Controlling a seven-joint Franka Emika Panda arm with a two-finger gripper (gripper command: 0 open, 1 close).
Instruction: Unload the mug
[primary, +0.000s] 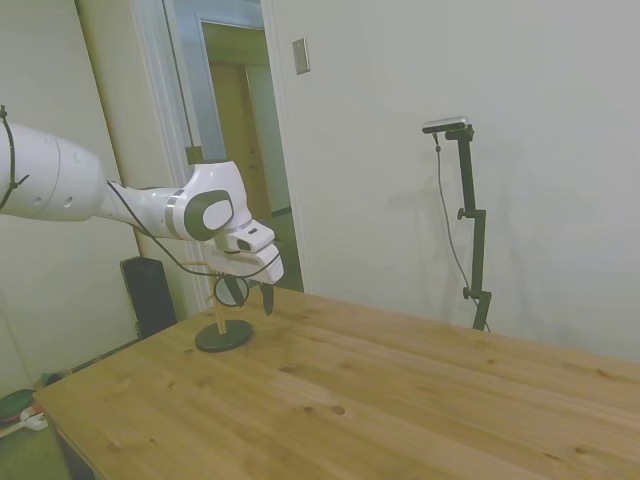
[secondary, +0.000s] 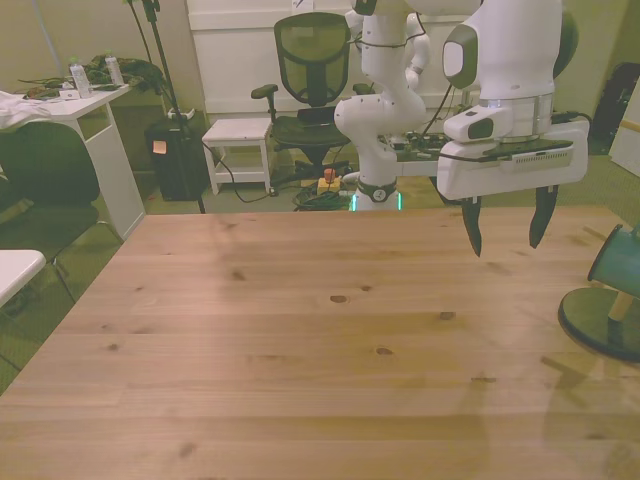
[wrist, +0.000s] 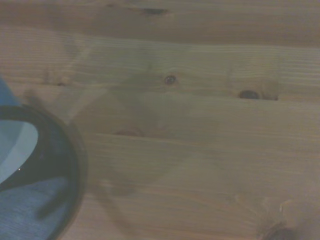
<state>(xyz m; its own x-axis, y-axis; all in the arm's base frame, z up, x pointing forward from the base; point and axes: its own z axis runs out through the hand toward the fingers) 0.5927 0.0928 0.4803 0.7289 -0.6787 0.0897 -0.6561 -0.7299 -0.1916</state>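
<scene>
The mug (secondary: 616, 260) hangs on the wooden peg stand (secondary: 604, 322) at the front view's right edge, above the stand's dark round base. The gripper (secondary: 503, 229) hovers just beside it toward the front view's left, fingers spread wide and holding nothing. The wooden table (secondary: 300, 340) lies bare below them.

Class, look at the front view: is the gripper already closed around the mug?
No: the gripper hangs open and empty above the table, apart from the mug on its stand at the front view's right.
</scene>
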